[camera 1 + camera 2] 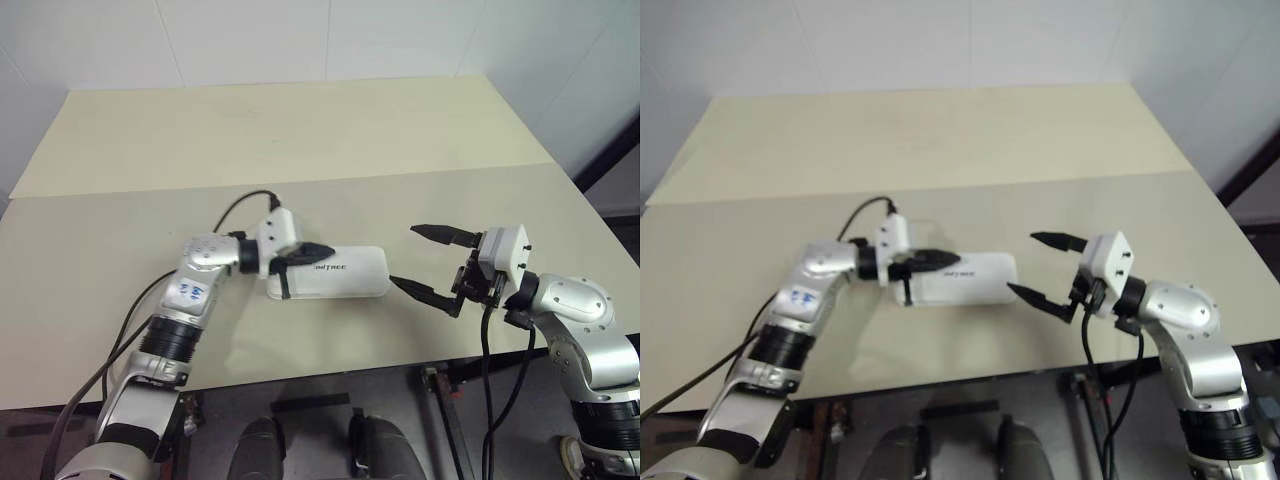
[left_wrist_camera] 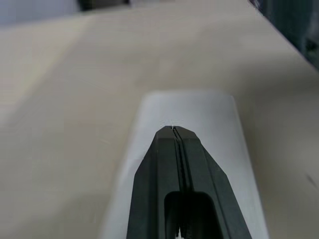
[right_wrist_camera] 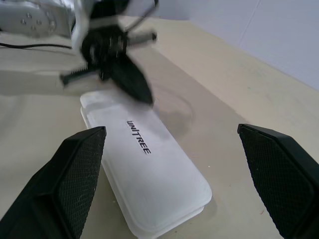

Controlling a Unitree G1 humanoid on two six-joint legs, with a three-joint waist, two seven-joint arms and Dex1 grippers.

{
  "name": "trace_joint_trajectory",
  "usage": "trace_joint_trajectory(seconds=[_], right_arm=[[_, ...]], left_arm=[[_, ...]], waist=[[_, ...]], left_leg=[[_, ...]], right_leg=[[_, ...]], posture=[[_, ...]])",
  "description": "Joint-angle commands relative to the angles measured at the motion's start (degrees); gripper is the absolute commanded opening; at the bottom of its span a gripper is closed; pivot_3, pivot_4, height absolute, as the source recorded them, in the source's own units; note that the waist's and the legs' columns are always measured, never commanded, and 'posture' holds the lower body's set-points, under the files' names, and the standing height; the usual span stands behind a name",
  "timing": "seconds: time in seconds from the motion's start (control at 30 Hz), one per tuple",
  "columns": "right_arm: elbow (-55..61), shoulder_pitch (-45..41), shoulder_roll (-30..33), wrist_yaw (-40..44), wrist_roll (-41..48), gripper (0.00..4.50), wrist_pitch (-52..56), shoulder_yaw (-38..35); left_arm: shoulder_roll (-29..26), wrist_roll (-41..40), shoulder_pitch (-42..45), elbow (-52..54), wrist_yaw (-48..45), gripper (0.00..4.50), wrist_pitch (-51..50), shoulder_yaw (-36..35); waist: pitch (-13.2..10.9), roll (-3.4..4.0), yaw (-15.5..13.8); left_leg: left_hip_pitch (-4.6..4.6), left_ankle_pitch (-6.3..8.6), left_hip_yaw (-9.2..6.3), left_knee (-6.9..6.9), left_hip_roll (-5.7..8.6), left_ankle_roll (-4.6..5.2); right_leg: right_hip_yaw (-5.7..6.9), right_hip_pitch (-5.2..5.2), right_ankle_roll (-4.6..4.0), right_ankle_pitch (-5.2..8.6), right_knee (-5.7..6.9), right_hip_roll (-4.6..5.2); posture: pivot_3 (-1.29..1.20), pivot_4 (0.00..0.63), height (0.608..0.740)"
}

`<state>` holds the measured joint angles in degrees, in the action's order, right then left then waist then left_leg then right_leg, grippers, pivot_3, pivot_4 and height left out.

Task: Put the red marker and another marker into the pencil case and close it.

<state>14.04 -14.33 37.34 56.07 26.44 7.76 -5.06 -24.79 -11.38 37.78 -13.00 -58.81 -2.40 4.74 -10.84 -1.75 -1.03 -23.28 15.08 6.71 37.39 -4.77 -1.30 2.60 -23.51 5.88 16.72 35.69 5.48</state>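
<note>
Lid down on the pencil case, and that was how it lay: flat on the pale table, long side running left to right, near the table's near edge, dark lettering showing on top. No gap showed between lid and base from where my head camera looked, and the right wrist view gave the same, two white shells sitting one on the other.

My left gripper had its two black fingers pressed tight together, tips meeting in a single point, nothing between them. It hung over the left end of the case, pointing right along the lid; whether the tips touched the plastic I could not tell, though the wrist view had them just above the white surface.

My right gripper stood spread wide, one finger far and one near, holding nothing, off the right end of the case and apart from it, pointing left toward it.

Markers, red or green, I could not make out anywhere on the table.
</note>
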Motion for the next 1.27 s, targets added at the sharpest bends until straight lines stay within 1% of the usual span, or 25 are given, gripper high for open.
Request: trace_joint_trajectory(seconds=[0.03, 0.1, 0.2, 0.23, 0.27, 0.33, 0.37, 0.43, 0.47, 0.5, 0.57, 0.6, 0.67, 0.7, 0.9, 1.07, 1.27], right_arm=[[-1.31, -1.50, -0.14, 1.37, 0.56, 4.50, -1.32, -0.52], [-2.19, -1.81, -0.03, 2.01, 0.61, 4.50, -1.66, -0.57], [-4.95, -2.73, -0.05, 3.38, 0.27, 4.50, -2.83, -0.56], [-5.84, -2.95, -0.01, 3.86, 0.17, 4.50, -3.28, -0.60], [-6.65, -3.12, -0.02, 4.23, 0.03, 4.50, -3.81, -0.68], [-8.85, -3.36, -0.35, 4.35, -1.03, 4.50, -6.01, -0.88], [-10.27, -3.28, -0.47, 4.48, -1.58, 4.50, -7.29, -1.08], [-12.19, -2.95, -0.83, 4.53, -1.60, 4.50, -8.59, -1.68], [-12.76, -2.79, -0.90, 4.63, -1.61, 4.50, -9.17, -1.85], [-12.90, -2.55, -0.99, 4.71, -1.65, 4.50, -9.61, -1.88], [-13.36, -2.44, -0.92, 5.06, -1.66, 4.50, -10.32, -1.90], [-13.50, -2.27, -1.03, 4.89, -1.75, 4.50, -10.98, -2.12], [-13.64, -2.10, -1.29, 4.47, -1.91, 4.50, -12.06, -2.36], [-14.09, -2.27, -1.24, 4.55, -1.83, 4.50, -12.51, -2.56], [-13.20, -2.21, 0.43, 6.77, -0.78, 4.50, -12.22, -2.53], [-15.46, -3.42, 1.89, 9.15, -0.93, 4.50, -12.69, -2.71], [-18.38, -5.67, 0.73, 9.62, -1.58, 4.50, -14.01, -1.87]], left_arm=[[-2.52, -5.12, -1.66, 3.55, -1.01, 0.02, -0.78, -5.07], [-3.50, -6.32, -2.65, 4.61, -1.23, 0.02, -1.75, -6.09], [-7.60, -9.58, -8.20, 7.77, 0.41, 0.02, -5.14, -12.54], [-9.52, -10.92, -10.78, 9.61, -0.13, 0.02, -7.86, -13.70], [-10.50, -11.27, -12.89, 10.80, -0.59, 0.40, -7.25, -14.66], [-11.93, -13.53, -16.90, 12.83, -1.16, 0.84, -7.90, -17.30], [-12.25, -14.36, -18.68, 13.79, -0.76, 1.17, -8.14, -18.63], [-12.65, -15.30, -21.79, 15.53, 0.48, 1.85, -8.80, -20.59], [-12.65, -15.72, -23.07, 16.35, 0.99, 2.29, -8.98, -21.38], [-12.76, -16.19, -24.36, 17.17, 1.34, 2.59, -9.19, -22.17], [-12.82, -16.70, -25.53, 18.29, 1.95, 3.28, -9.66, -22.71], [-12.77, -17.08, -26.79, 18.95, 2.31, 3.71, -9.57, -23.50], [-12.75, -17.38, -28.57, 19.63, 2.87, 4.36, -8.99, -24.69], [-12.67, -17.27, -28.95, 20.01, 3.36, 4.44, -8.86, -24.83], [-12.46, -17.95, -28.10, 21.28, 4.26, 4.44, -8.30, -24.54], [-12.47, -17.97, -27.18, 23.14, 5.00, 4.44, -8.52, -23.71], [-11.93, -17.74, -28.14, 24.59, 5.77, 4.44, -9.41, -22.68]], waist=[[0.00, 0.00, 0.18], [0.00, 0.00, 0.19], [0.00, 0.00, 0.35], [0.00, 0.00, 0.52], [0.00, 0.00, 0.92], [0.00, 0.00, 1.14], [0.00, 0.00, 1.20], [0.00, 0.00, 1.10], [0.00, 0.00, 1.07], [0.00, 0.00, 1.06], [0.00, 0.00, 1.11], [0.00, 0.00, 1.11], [0.00, 0.00, 1.25], [0.00, 0.00, 1.28], [0.00, 0.00, 1.29], [0.00, 0.00, 1.20], [0.00, 0.00, 1.25]], left_leg=[[0.00, 0.00, -0.01, -0.01, 0.00, 0.00], [0.00, 0.00, -0.01, -0.03, 0.00, 0.00], [-0.02, -0.01, 0.00, -0.04, 0.00, -0.01], [-0.01, -0.01, 0.02, -0.06, 0.00, -0.01], [-0.02, 0.00, 0.02, -0.10, -0.01, -0.01], [-0.01, 0.00, 0.02, -0.18, -0.02, -0.01], [0.00, 0.00, 0.03, -0.17, -0.03, -0.01], [0.02, 0.00, 0.04, -0.15, -0.02, -0.01], [0.01, 0.00, 0.03, -0.15, -0.02, -0.01], [0.02, 0.00, 0.02, -0.14, -0.02, -0.01], [0.02, 0.00, 0.01, -0.14, -0.02, -0.01], [0.04, 0.00, 0.00, -0.14, -0.02, -0.01], [0.05, 0.00, 0.00, -0.16, -0.03, -0.01], [0.09, 0.00, 0.02, -0.18, -0.03, -0.01], [0.09, 0.00, 0.02, -0.19, -0.03, -0.02], [0.08, 0.00, 0.02, -0.20, -0.03, -0.01], [0.08, 0.00, 0.03, -0.22, -0.03, -0.02]], right_leg=[[0.00, 0.00, 0.00, 0.00, 0.00, 0.00], [0.00, 0.00, 0.00, 0.00, -0.01, 0.00], [0.00, 0.00, 0.00, 0.00, -0.05, 0.00], [-0.01, 0.00, 0.00, 0.00, -0.06, 0.01], [-0.02, -0.01, 0.00, 0.00, -0.07, 0.00], [-0.01, -0.02, 0.00, 0.00, -0.09, -0.01], [-0.01, -0.02, 0.00, 0.00, -0.09, 0.00], [-0.02, -0.01, 0.00, 0.00, -0.10, 0.02], [-0.01, 0.00, 0.00, 0.01, -0.10, 0.02], [-0.01, 0.00, -0.01, 0.01, -0.08, 0.03], [-0.01, 0.00, -0.01, 0.00, -0.06, 0.03], [-0.01, 0.00, -0.02, 0.00, -0.04, 0.04], [-0.01, 0.00, -0.08, -0.04, -0.04, 0.03], [-0.02, 0.00, -0.08, -0.04, -0.04, 0.04], [-0.02, -0.01, -0.09, -0.04, -0.04, 0.04], [-0.01, 0.00, -0.09, -0.04, -0.06, 0.04], [-0.01, -0.01, -0.09, -0.04, -0.06, 0.03]], posture=[[0.00, 0.150, 0.740], [0.00, 0.150, 0.740], [0.00, 0.150, 0.740], [0.00, 0.150, 0.740], [0.00, 0.150, 0.740], [0.00, 0.150, 0.740], [0.00, 0.150, 0.740], [0.00, 0.150, 0.740], [0.00, 0.150, 0.740], [0.00, 0.150, 0.740], [0.00, 0.150, 0.740], [0.00, 0.150, 0.740], [0.00, 0.150, 0.740], [0.00, 0.150, 0.740], [0.00, 0.150, 0.740], [0.00, 0.150, 0.740], [0.00, 0.150, 0.740]])
